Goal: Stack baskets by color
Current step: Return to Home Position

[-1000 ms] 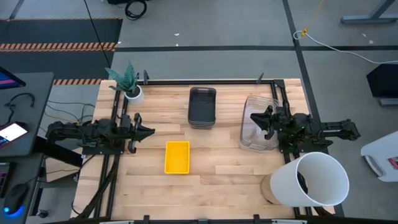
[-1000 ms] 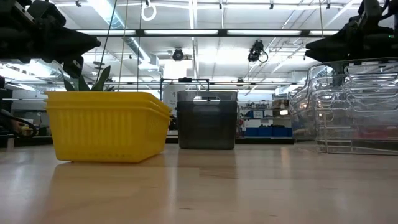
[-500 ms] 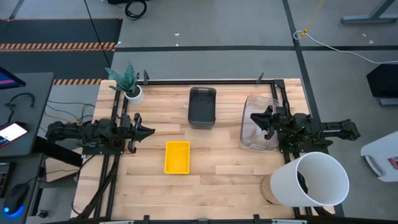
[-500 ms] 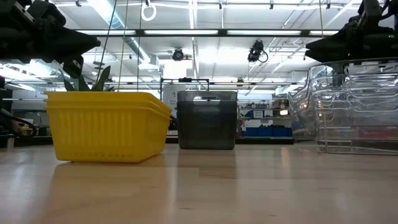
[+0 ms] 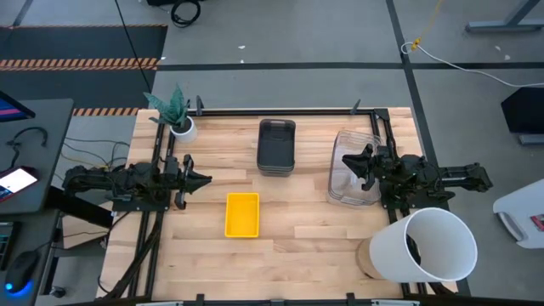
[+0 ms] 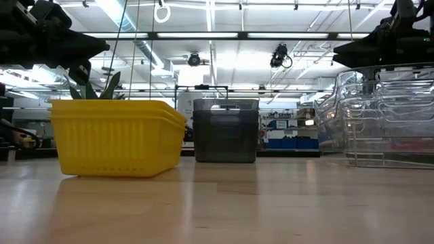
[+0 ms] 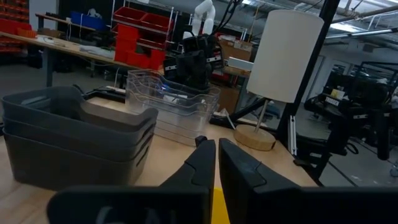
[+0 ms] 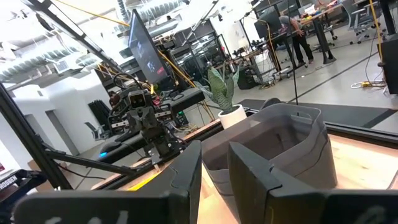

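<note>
Low view: clear bins (image 6: 383,115) cut off at right edge. Plant (image 6: 95,87) mostly hidden behind yellow bins (image 6: 115,135). Left arm (image 6: 47,34) & right arm (image 6: 390,41) clipped by top edge.

High view: can't count bins per stack from above. Lampshade (image 5: 433,245) covers a corner of the surface (image 5: 314,242) & most of the wooden base (image 5: 365,255) under it.

Left wrist view: yellow bins only a sliver btwn fingers of left end effector (image 7: 216,144); grey bins (image 7: 74,134) cut at pic edge.

Right wrist view: people (image 8: 298,34) in bkgd too small to make out.
</note>
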`<state>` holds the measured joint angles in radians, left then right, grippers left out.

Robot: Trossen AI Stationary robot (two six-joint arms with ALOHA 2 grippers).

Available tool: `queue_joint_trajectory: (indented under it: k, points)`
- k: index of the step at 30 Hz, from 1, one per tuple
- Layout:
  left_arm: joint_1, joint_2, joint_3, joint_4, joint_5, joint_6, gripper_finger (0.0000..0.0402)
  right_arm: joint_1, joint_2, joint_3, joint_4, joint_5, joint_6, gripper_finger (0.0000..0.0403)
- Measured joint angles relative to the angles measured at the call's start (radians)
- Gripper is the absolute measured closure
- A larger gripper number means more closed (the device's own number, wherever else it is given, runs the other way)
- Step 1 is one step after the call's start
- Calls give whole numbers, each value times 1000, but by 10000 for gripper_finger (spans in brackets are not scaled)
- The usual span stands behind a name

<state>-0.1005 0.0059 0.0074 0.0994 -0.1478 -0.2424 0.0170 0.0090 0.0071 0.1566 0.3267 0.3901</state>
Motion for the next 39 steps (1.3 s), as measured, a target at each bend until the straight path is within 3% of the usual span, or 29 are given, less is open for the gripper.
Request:
queue_joint_trajectory:
  k: [39]
  points:
    - [0,0,0,0,0,-8,374,0,0,0,0,0,0,319]
